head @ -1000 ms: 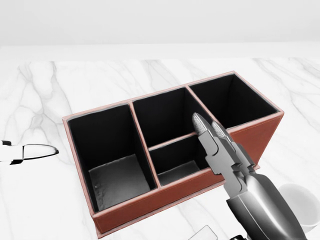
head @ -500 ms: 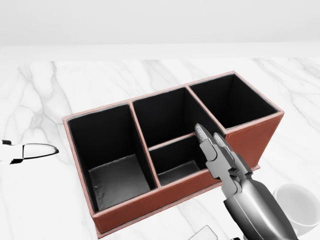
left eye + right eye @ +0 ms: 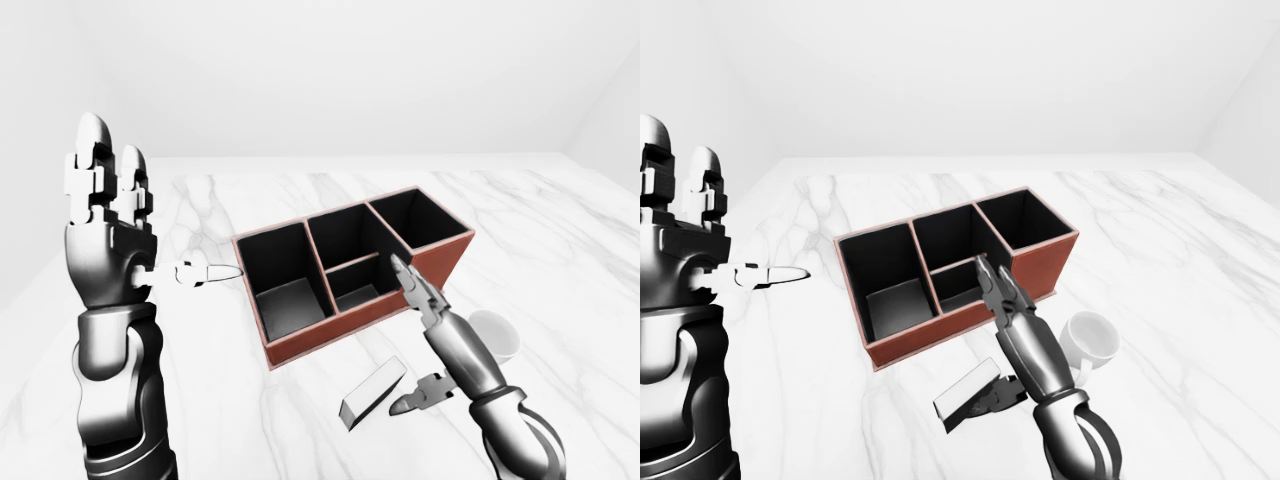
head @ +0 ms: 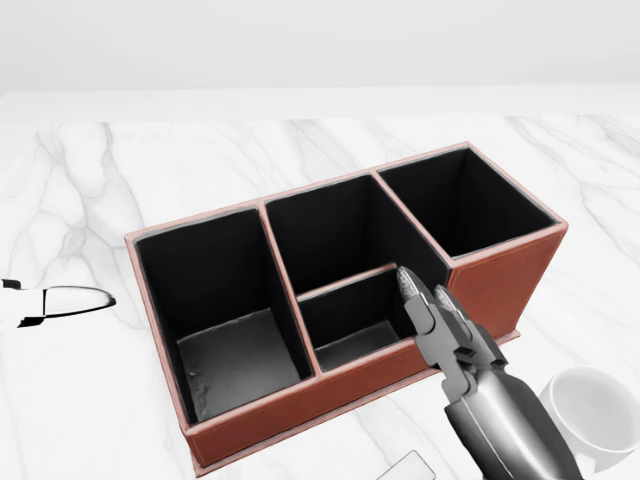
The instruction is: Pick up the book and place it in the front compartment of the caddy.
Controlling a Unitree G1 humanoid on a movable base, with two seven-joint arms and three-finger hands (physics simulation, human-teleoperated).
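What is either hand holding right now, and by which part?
Nothing. The left hand is raised and open; the right hand is open above the book.

My right hand [image 3: 990, 330] hangs over the lower edge of the caddy [image 3: 956, 272], two fingers straight out toward its small middle compartment, thumb spread low beside the book [image 3: 962, 392] lying flat on the marble table [image 3: 1200, 300]. A white mug [image 3: 1089, 340] sits just right of my forearm. My left hand [image 3: 675, 235] is raised, fingers open
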